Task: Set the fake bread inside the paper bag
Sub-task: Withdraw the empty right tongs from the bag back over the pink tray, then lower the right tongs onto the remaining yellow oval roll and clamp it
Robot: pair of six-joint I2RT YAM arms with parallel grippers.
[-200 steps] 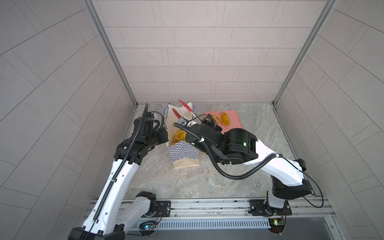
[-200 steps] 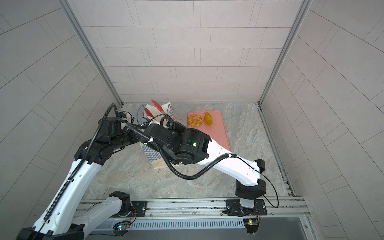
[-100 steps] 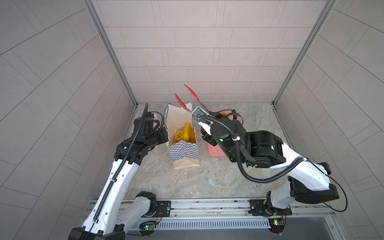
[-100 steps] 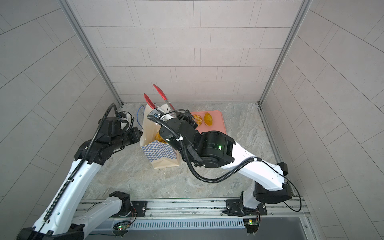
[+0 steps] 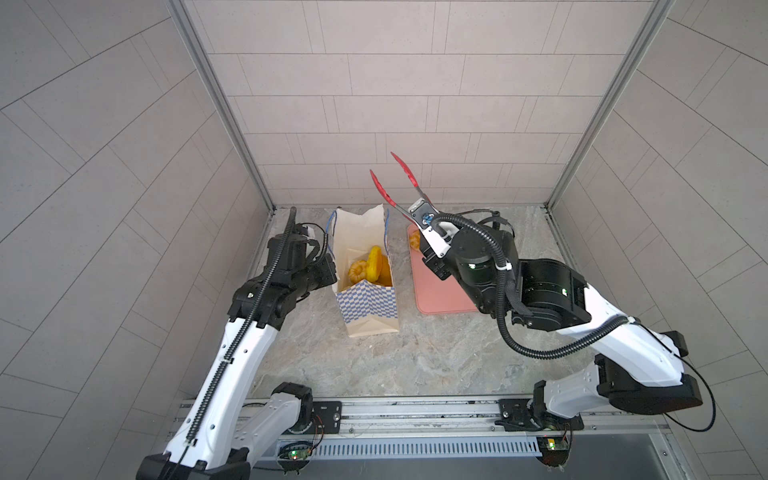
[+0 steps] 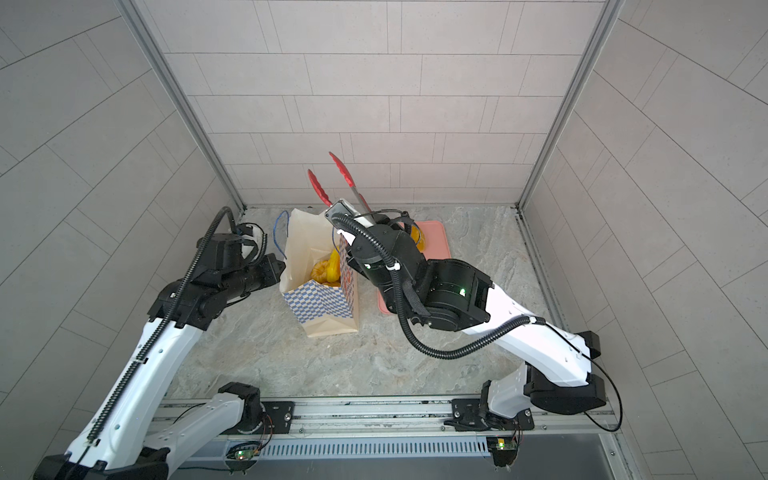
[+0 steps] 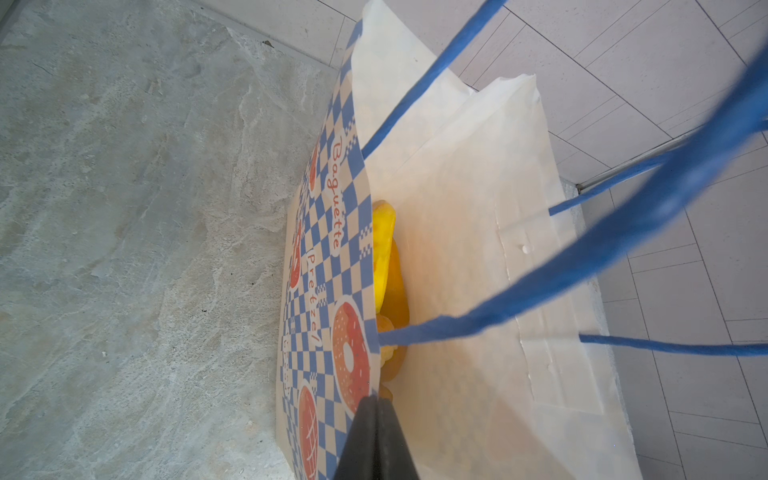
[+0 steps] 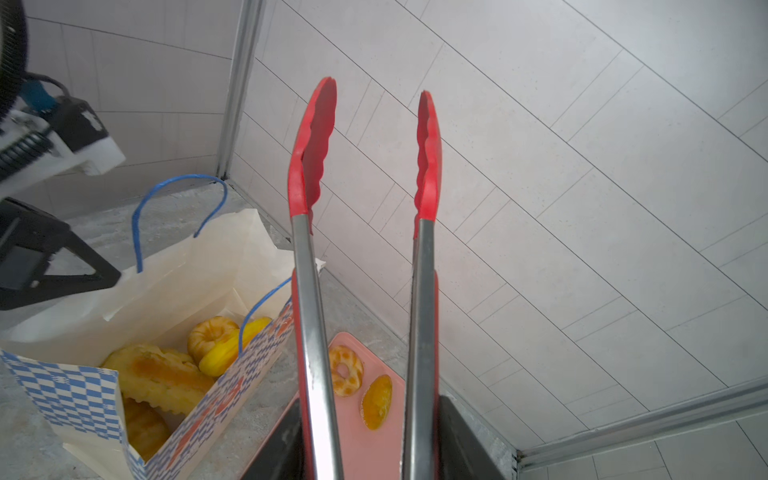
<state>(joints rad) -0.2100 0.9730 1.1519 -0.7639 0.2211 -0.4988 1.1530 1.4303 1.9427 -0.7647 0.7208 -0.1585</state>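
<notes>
On marble tabletop (image 5: 415, 353), left tool (image 7: 374, 411) pinches paper bag (image 5: 365, 299) rim; right tool (image 8: 370, 440) grips spread tongs (image 8: 311, 291).

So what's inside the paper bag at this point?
Several pieces of fake bread lie in the paper bag: a long ridged one, a ring-shaped roll, a yellow piece, a fourth piece beneath. The bag's floor and anything under the pile are hidden.

The left arm (image 5: 245, 345) reaches from seven o'clock toward one, its left end effector (image 7: 376, 409) pinched tight on the paper bag (image 7: 457, 249) rim. The right arm (image 5: 602, 332) angles toward ten o'clock, its right end effector (image 8: 370, 415) clasping the tongs (image 8: 316, 291).
</notes>
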